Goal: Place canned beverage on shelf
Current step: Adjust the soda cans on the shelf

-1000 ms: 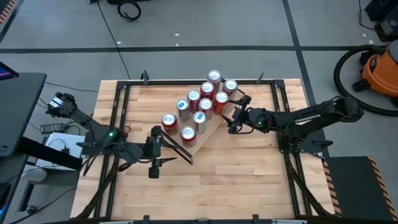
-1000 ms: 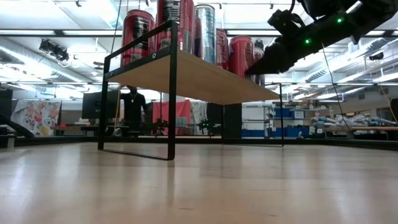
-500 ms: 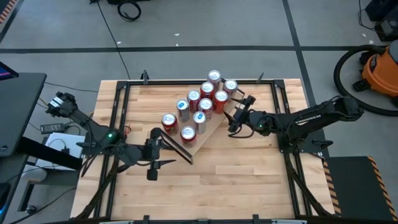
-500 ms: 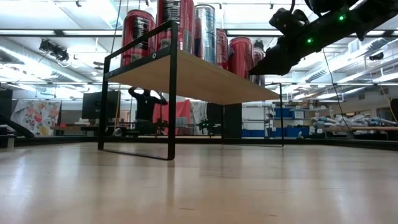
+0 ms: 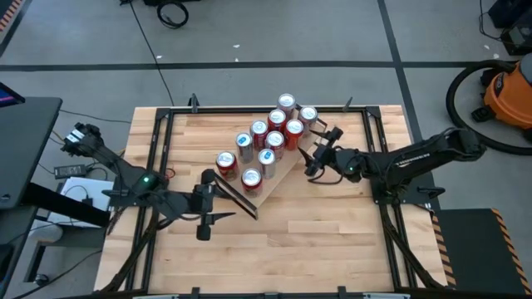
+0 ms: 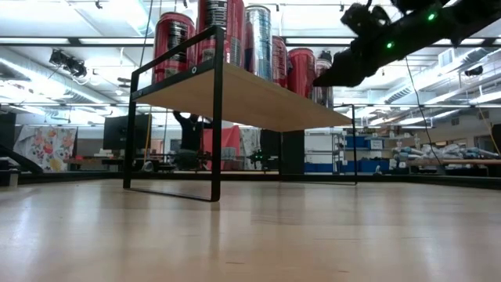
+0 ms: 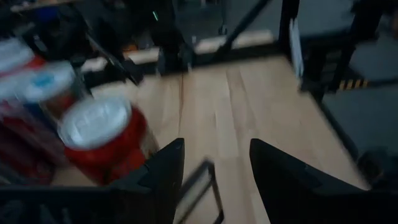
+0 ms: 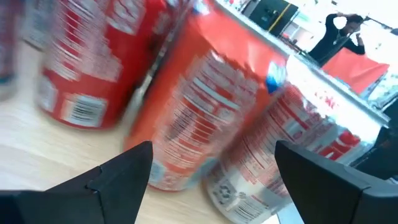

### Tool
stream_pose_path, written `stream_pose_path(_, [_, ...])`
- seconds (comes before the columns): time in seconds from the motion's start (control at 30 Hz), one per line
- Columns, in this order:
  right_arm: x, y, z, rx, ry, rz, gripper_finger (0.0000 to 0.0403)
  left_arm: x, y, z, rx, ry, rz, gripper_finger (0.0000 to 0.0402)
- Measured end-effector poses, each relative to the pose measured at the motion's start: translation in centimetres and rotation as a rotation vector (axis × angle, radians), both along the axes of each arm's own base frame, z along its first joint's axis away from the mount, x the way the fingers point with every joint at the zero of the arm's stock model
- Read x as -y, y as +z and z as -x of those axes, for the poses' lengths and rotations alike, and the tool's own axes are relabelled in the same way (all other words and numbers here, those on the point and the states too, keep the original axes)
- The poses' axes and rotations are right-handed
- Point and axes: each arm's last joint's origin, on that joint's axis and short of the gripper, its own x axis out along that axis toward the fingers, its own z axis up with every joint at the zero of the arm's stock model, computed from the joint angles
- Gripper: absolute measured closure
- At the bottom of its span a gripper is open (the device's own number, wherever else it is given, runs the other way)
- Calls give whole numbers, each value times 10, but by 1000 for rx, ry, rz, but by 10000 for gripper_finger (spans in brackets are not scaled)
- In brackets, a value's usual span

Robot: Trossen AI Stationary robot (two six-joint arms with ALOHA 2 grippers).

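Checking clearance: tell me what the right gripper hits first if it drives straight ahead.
Probably the red can centred between the open fingers of the right gripper, standing on the shelf among the other cans; depth is uncertain.

Two dark, slender jointed arms, the left arm (image 5: pixel 141 189) and the right arm (image 5: pixel 416 158), each bear a small green indicator light. The right arm carries pale lettering along its forearm link. Each wrist view shows two broad, matte black fingers (image 8: pixel 124 174) with angular, tapering outlines.
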Motion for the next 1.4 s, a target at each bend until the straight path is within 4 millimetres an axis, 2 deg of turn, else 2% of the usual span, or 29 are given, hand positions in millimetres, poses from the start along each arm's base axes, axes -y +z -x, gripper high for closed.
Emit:
stream_pose_path(0.1, [-13, 5, 1, 5, 10, -10, 54, 0, 25, 0, 63, -2, 23, 209])
stream_pose_path(0.23, [-25, 18, 1, 49, 67, -97, 54, -8, 50, 0, 96, 11, -54, 209])
stream_pose_path(0.43, [-29, 46, 1, 142, 267, -208, 54, -42, 71, 4, 125, 94, -271, 209])
stream_pose_path(0.53, [-25, 62, 7, 185, 378, -187, 54, -64, 71, 2, 103, 162, -366, 209])
stream_pose_path(0.67, [-17, 80, 15, 241, 461, -71, 54, -88, 66, -3, 75, 218, -452, 209])
stream_pose_path(0.77, [-8, 90, 19, 255, 432, 55, 54, -103, 64, -9, 86, 218, -512, 209])
stream_pose_path(0.87, [5, 98, 24, 254, 374, 152, 54, -122, 70, -14, 143, 252, -585, 209])
stream_pose_path(0.97, [22, 113, 31, 239, 355, 128, 54, -145, 80, -15, 238, 297, -619, 209])
stream_pose_path(1.07, [41, 134, 38, 281, 398, -23, 54, -172, 96, -10, 417, 363, -557, 209])
stream_pose_path(1.2, [58, 150, 43, 350, 434, -261, 54, -207, 104, 3, 579, 443, -316, 209])
stream_pose_path(1.3, [65, 147, 42, 394, 428, -402, 54, -227, 97, 5, 569, 520, -126, 209])
stream_pose_path(1.4, [68, 147, 42, 458, 411, -516, 54, -239, 82, 4, 501, 588, 75, 209])
